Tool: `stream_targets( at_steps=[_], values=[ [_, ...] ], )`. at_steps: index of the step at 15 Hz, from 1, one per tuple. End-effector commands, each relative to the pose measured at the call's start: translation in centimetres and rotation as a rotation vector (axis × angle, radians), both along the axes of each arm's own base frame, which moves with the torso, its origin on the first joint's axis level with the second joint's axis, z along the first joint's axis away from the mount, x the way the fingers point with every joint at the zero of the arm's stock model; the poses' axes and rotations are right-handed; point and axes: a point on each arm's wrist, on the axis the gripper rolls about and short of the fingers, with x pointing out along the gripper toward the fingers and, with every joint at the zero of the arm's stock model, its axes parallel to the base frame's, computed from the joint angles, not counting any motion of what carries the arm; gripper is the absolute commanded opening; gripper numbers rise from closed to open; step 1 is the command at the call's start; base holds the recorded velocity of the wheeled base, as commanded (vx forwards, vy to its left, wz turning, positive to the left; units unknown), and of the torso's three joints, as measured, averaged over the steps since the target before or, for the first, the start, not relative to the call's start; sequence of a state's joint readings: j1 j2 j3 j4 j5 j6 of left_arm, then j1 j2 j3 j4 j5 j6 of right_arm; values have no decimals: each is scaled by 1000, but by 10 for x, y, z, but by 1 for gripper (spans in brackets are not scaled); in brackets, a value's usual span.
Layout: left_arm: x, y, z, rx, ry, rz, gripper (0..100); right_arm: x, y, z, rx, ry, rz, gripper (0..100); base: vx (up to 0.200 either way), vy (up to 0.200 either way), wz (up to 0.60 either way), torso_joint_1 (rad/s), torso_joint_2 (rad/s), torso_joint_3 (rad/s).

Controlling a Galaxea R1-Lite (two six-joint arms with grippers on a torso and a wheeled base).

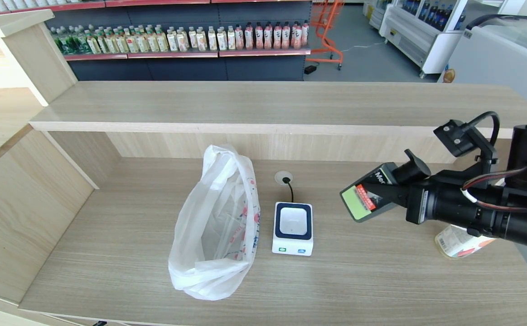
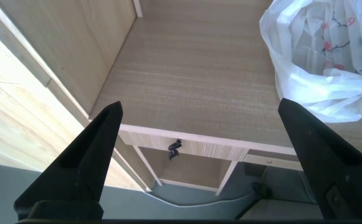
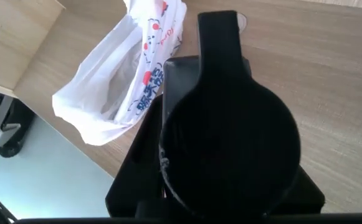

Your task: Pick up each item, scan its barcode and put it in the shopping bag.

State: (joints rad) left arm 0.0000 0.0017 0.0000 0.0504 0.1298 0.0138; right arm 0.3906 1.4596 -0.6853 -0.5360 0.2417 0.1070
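A white plastic shopping bag stands open on the wooden counter; it is also in the left wrist view and the right wrist view. Just right of it sits the white barcode scanner with its dark-framed window facing up. My right gripper is shut on a dark box with a green and red label, held in the air to the right of the scanner, label end toward it. My left gripper hangs open over the counter's front edge, left of the bag, with nothing between its fingers.
A pale bottle with a printed label rests on the counter under my right arm. A raised wooden ledge runs along the back and a side wall closes the left. The scanner's cable goes into a grommet.
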Motion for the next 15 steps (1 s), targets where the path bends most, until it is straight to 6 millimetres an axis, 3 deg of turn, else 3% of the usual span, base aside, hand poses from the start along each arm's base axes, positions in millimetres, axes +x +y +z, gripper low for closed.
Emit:
stream_targets(
  at_steps=[1, 10, 13, 15],
  values=[
    [0, 0, 0, 3, 0, 0, 100, -13, -6, 11, 20, -43, -4, 0, 0, 0, 0, 0, 0, 0],
    [0, 0, 0, 0, 0, 1, 100, -19, 8, 10, 129, 50, 46, 0, 0, 0, 0, 0, 0, 0],
    [0, 0, 0, 0, 0, 1, 100, -22, 10, 7, 128, 62, 57, 0, -200, 200, 0, 7, 2, 1],
    [0, 0, 0, 0, 0, 1, 100, -24, 12, 7, 143, 74, 62, 0, 0, 0, 0, 0, 0, 0]
  ],
)
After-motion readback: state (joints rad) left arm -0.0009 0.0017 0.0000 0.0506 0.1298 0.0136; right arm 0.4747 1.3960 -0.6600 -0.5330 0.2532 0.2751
